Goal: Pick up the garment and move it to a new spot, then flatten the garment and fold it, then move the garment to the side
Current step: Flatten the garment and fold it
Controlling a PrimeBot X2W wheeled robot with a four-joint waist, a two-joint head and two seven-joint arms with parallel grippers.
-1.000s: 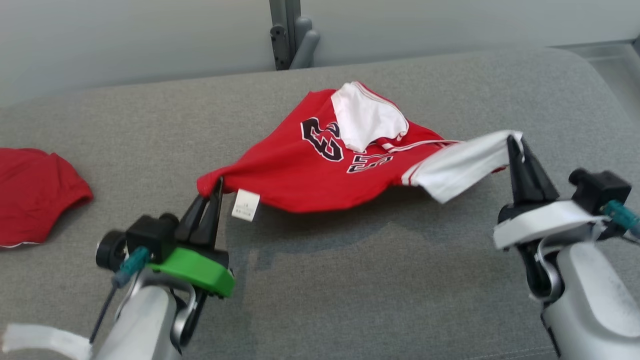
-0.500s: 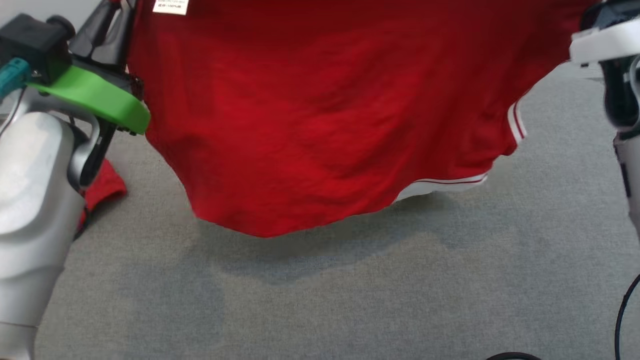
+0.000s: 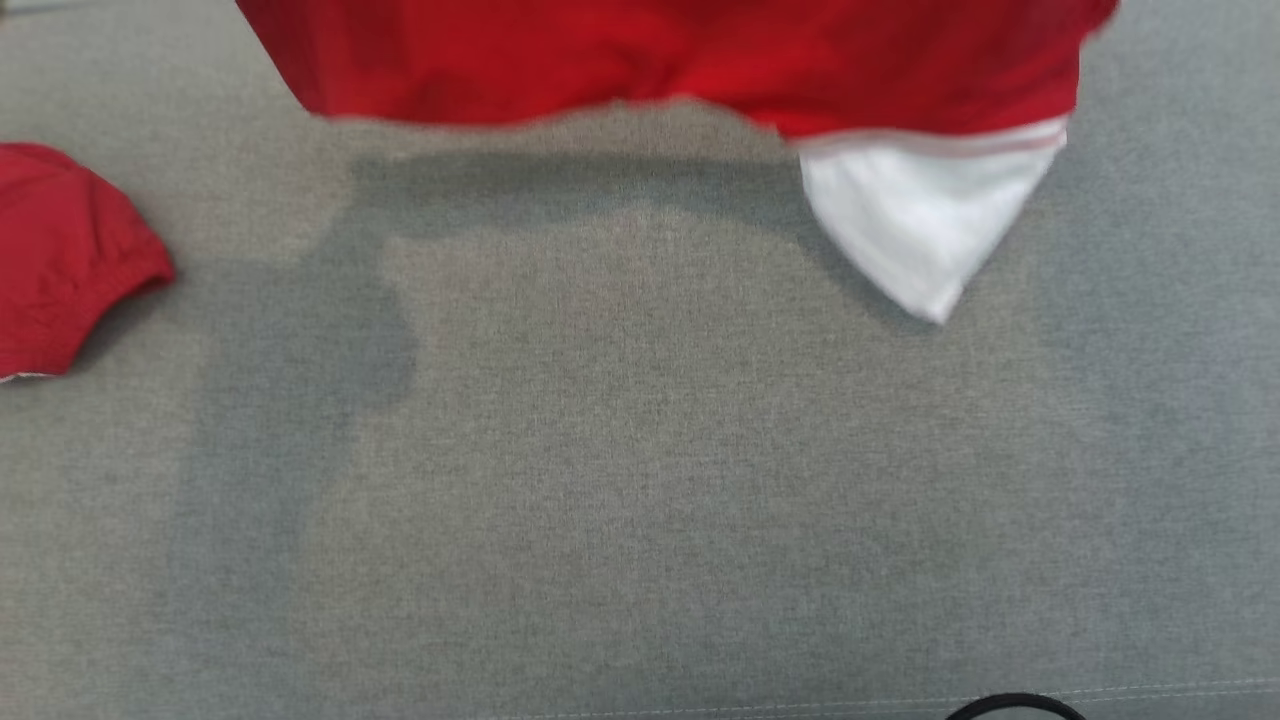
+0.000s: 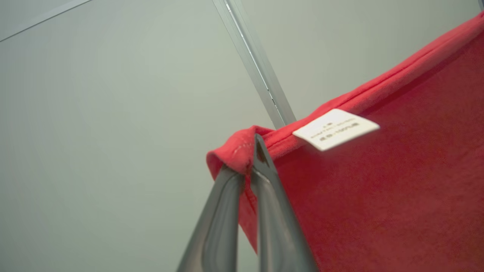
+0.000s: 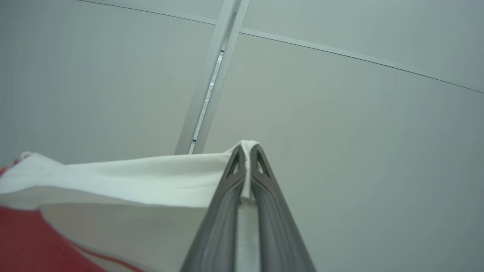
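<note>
The garment (image 3: pixel 680 60), a red shirt with white sleeves, hangs in the air across the top of the head view, one white sleeve (image 3: pixel 925 220) dangling above the grey surface. In the left wrist view my left gripper (image 4: pixel 249 158) is shut on a red hem corner of the garment (image 4: pixel 378 189), beside a white label (image 4: pixel 336 128). Over in the right wrist view my right gripper (image 5: pixel 247 151) is shut on a white sleeve edge of the garment (image 5: pixel 132 177). Both point up toward a pale wall.
A second red cloth (image 3: pixel 60 255) lies at the left edge of the grey upholstered surface (image 3: pixel 640 480). A dark cable loop (image 3: pixel 1015 705) shows at the bottom right edge. The garment's shadow falls on the surface below it.
Both grippers have lifted the garment off the surface and raised it high; arms have left the head view. The head camera has also shifted, tilting down at the surface.
</note>
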